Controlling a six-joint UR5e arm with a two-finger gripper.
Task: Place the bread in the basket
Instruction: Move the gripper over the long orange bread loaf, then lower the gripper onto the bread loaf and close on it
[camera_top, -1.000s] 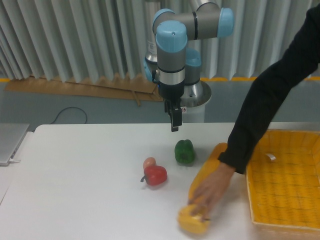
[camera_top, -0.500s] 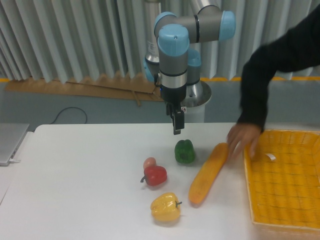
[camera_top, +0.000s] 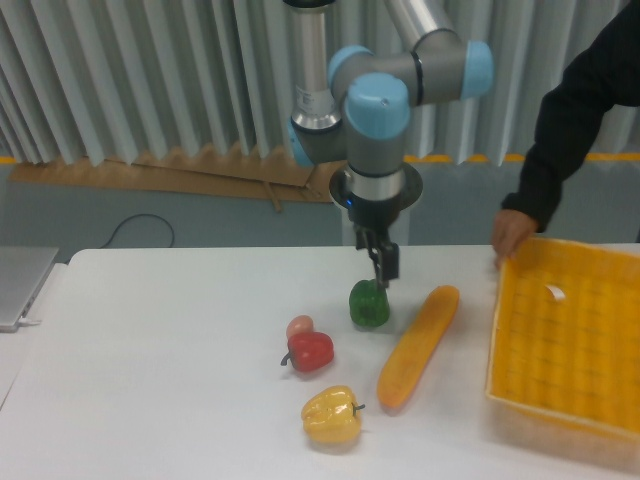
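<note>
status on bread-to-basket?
Done: nothing; the bread lies on the table, outside the basket. In hand: the gripper hangs above the green pepper, holding nothing. A person's hand grips the basket's rim. Left: grasp, carry, place.

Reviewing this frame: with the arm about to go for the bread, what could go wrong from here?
A person's hand grips the far edge of the basket and tilts it, so the drop target may shift. That person stands inside the workspace, so a swing toward the basket risks contact. The robot hand hangs high over the table, well clear of the green pepper and the bread, but could knock the pepper while lining up.
</note>
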